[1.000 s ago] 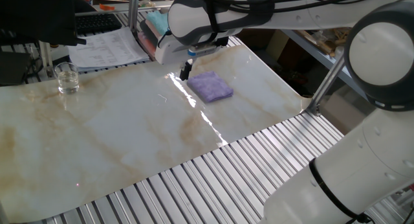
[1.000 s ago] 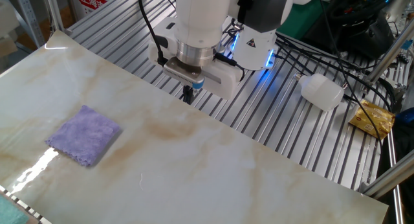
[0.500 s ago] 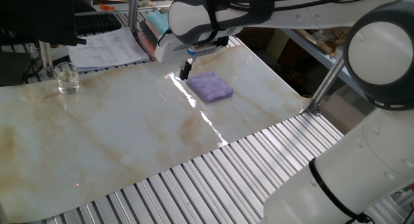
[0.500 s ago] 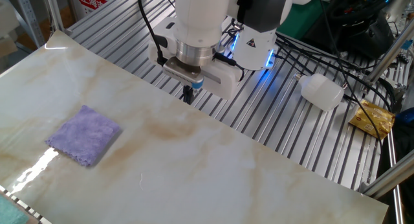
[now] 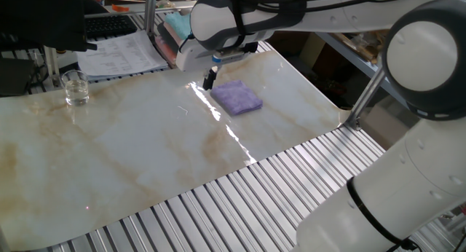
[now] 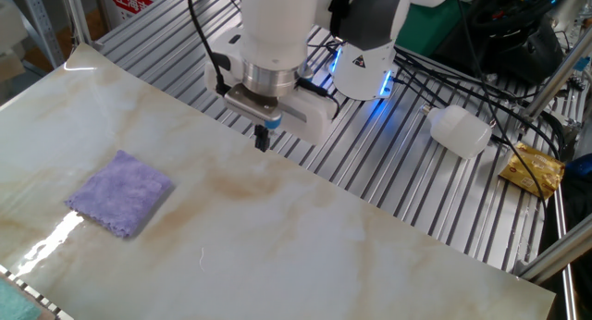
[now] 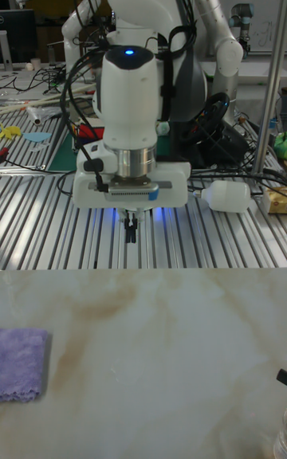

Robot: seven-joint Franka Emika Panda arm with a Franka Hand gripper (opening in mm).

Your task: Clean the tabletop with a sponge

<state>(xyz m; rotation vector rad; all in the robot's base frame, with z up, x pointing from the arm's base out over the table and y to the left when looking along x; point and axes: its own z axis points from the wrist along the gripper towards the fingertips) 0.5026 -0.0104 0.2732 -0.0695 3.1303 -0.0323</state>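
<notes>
The lavender sponge [image 5: 237,97] lies flat on the white marble-look tabletop [image 5: 131,143], with nothing touching it. My gripper [image 5: 209,79] hangs above the sheet's edge, apart from the pad, its two dark fingers pressed together with nothing between them. In the other fixed view the sponge [image 6: 122,192] sits at the left of the tabletop [image 6: 324,237] and the gripper [image 6: 263,140] hovers well to its right, over the border with the metal slats. The tall fixed view shows the gripper [image 7: 131,232] above the sheet's far edge and the sponge [image 7: 22,374] at the lower left.
A clear glass [image 5: 75,88] stands at one edge of the sheet. Folded teal and pink cloths [image 5: 173,28] are stacked past the sponge. On the ribbed slats lie a white bottle [image 6: 460,130] and a gold packet [image 6: 535,169], beside cables.
The gripper has shifted slightly along the sheet's edge toward the sponge's side. The sponge has not moved.
</notes>
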